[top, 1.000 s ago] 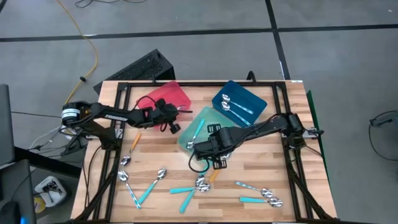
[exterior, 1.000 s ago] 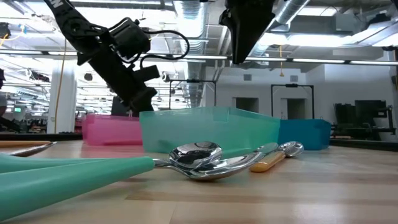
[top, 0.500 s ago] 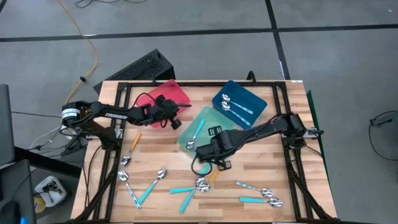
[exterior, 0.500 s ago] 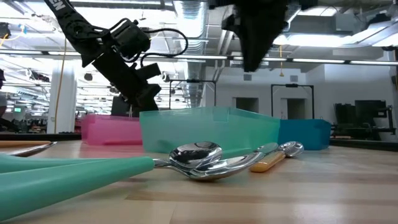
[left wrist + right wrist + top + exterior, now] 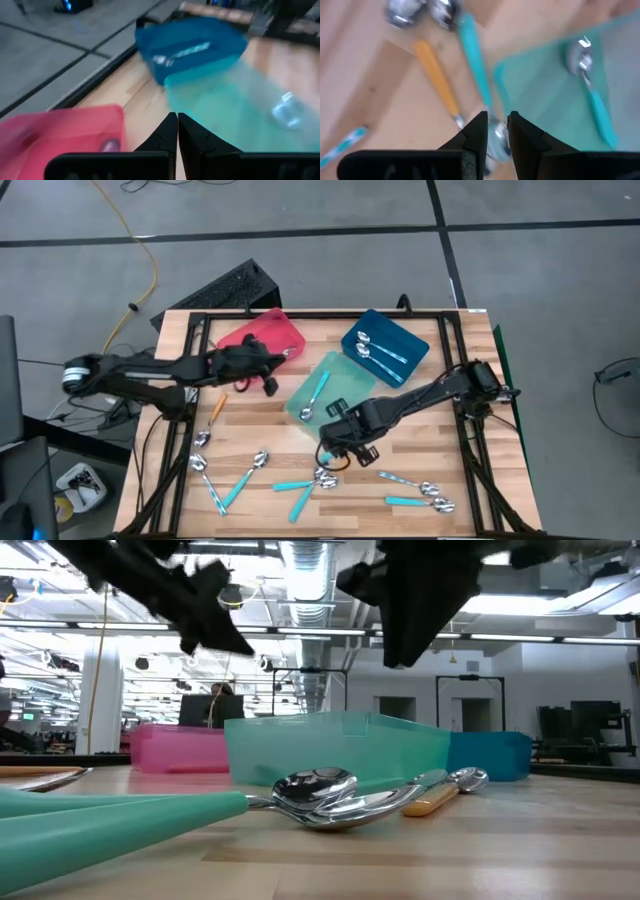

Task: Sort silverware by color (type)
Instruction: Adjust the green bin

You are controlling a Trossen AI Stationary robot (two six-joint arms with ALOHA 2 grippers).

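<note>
High view: three trays sit at the far side of the tabletop (image 5: pixel 420 430), and I take the teal tray (image 5: pixel 330 387) in the middle as my landmark. A red tray (image 5: pixel 262 335) lies to its left, a blue tray (image 5: pixel 385 345) to its right. One teal-handled spoon (image 5: pixel 316 396) lies inside the teal tray, and two spoons (image 5: pixel 378 352) lie in the blue one.

The left end effector (image 5: pixel 268 363) hangs between the red tray and the teal tray, its fingers pressed together with nothing between them.

The right end effector (image 5: pixel 340 442) hovers just off the teal tray's near edge, above an orange-handled spoon (image 5: pixel 437 84) and a teal-handled one (image 5: pixel 472 57). Its fingers (image 5: pixel 476 131) stand a little apart, and I see nothing gripped between them.

Most of the loose spoons (image 5: pixel 318 477) lie scattered across the near half of the tabletop, well clear of the teal tray. One more orange-handled spoon (image 5: pixel 214 412) lies to the tray's left.
</note>
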